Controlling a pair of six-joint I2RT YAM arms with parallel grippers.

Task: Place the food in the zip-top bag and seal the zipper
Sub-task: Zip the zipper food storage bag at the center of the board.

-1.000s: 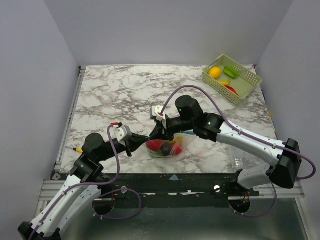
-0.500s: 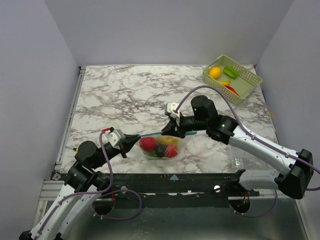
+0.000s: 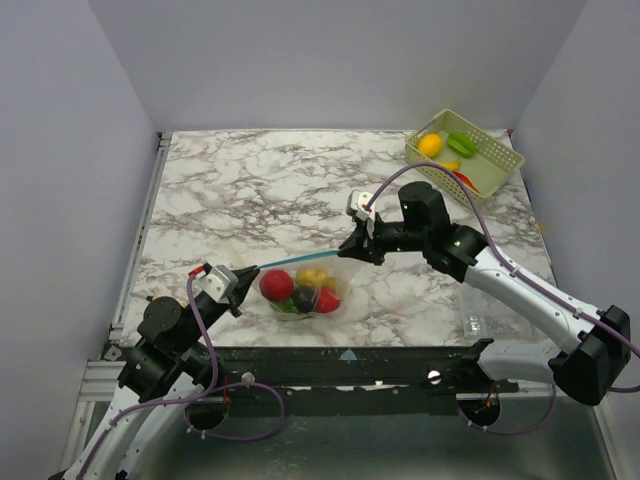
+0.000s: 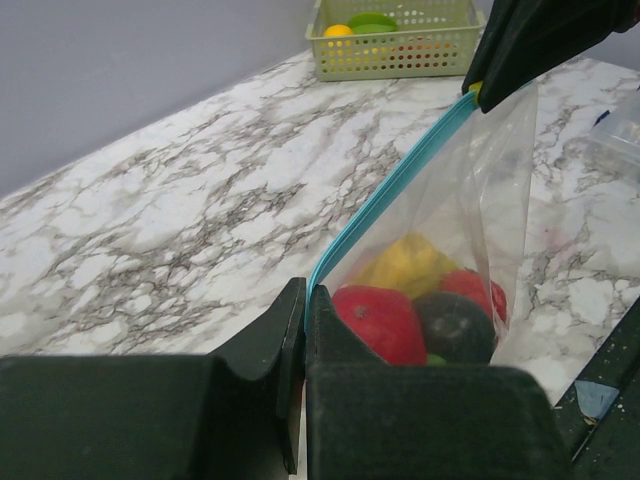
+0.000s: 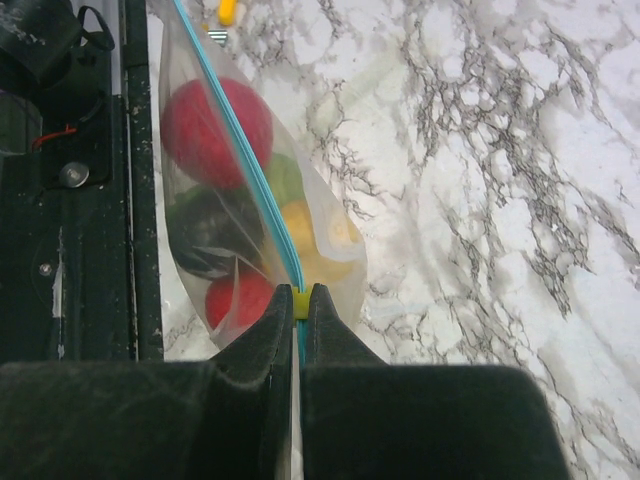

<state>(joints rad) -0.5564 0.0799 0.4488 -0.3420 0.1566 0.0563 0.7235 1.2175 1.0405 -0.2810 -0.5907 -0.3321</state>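
The clear zip-top bag [image 3: 305,292] hangs between my two grippers near the table's front edge, with red, yellow and dark toy food [image 3: 277,284] inside. Its teal zipper [image 3: 295,260] is stretched taut. My left gripper [image 3: 243,279] is shut on the zipper's left end [image 4: 306,296]. My right gripper [image 3: 352,250] is shut on the small yellow-green slider [image 5: 301,303] at the zipper's right end. In the left wrist view the food [image 4: 380,318] shows through the bag [image 4: 480,210]. In the right wrist view the bag [image 5: 225,220] hangs below the zipper [image 5: 235,150].
A pale green lattice basket [image 3: 465,158] at the back right holds more toy food, and shows in the left wrist view [image 4: 395,40]. A stiff clear plastic item [image 3: 480,322] lies at the front right edge. The table's front edge is just below the bag.
Both grippers have moved apart along the zipper: the left one back and left, the right one to the right. The zipper is now stretched long and the bag has shifted left.
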